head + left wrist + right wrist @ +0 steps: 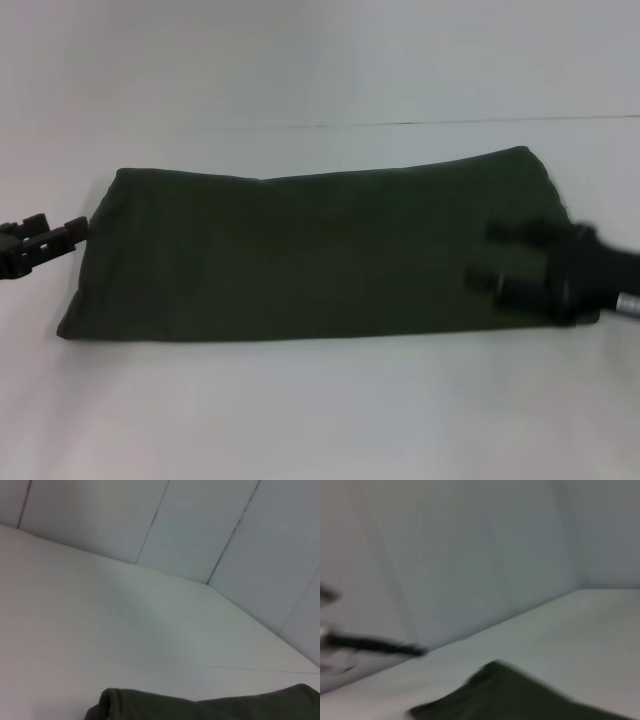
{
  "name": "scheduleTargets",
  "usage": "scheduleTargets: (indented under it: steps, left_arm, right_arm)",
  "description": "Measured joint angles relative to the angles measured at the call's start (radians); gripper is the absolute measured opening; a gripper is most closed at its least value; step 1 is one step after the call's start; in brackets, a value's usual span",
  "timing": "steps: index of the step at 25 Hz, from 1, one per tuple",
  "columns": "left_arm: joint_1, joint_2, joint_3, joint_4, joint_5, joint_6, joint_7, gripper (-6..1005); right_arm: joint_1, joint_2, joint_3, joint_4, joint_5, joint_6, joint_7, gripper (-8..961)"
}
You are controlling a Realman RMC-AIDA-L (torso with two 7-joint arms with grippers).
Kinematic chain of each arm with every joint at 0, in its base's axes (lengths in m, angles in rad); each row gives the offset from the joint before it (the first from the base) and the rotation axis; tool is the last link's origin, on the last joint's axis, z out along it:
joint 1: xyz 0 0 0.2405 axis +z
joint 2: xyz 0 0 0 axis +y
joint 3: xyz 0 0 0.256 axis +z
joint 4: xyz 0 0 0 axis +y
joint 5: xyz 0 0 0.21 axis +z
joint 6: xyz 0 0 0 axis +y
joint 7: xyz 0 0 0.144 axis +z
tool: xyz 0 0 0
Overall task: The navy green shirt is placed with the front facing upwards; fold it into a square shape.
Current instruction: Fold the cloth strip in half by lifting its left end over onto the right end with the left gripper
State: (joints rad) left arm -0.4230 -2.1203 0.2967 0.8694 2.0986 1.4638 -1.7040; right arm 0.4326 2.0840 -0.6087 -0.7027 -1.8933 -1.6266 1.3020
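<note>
No lettering, brand or label can be read anywhere: the navy green shirt [310,250] shows only plain dark olive cloth.

The left gripper [62,237] has its jaws spread, two dark prongs with a clear gap between them, sitting at the shirt's left edge; whether the tips touch the cloth cannot be told, and they pinch nothing that shows. The right gripper [490,255] hangs over the right end of the shirt with its jaws also spread, one finger nearer the far edge of the surface and one nearer the near edge, only green cloth showing between them. It is smeared by motion, so whether it touches the fabric cannot be told.

The shirt lies folded into a long band across the middle of the white surface [320,410], running from near the left edge toward the right edge, its far right corner raised toward the back. Collar, sleeves and any print are hidden inside the fold.

In the left wrist view only a rolled edge of the shirt [200,705] shows, cut off by the frame, with bare surface [125,630] and panelled wall behind. The right wrist view is blurred; a corner of the shirt [520,695] lies on the surface [580,630], and a thin dark streak by the wall cannot be identified
</note>
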Motion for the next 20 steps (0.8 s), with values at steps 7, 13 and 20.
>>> scheduleTargets:
  steps: [7, 13, 20]
  left_arm:
    - [-0.027, 0.006, 0.012, 0.031, 0.163, -0.027, -0.096, 797]
    - [-0.046, 0.005, 0.088, 0.076, 0.342, -0.043, -0.228, 797]
    - [-0.046, -0.010, 0.155, 0.088, 0.427, -0.111, -0.286, 798]
  right_arm:
    - [0.001, 0.004, -0.060, -0.034, -0.142, -0.169, -0.051, 778]
    - [-0.005, 0.004, -0.084, -0.036, -0.146, -0.171, -0.048, 775]
    - [0.003, 0.007, -0.089, -0.035, -0.147, -0.165, -0.047, 769]
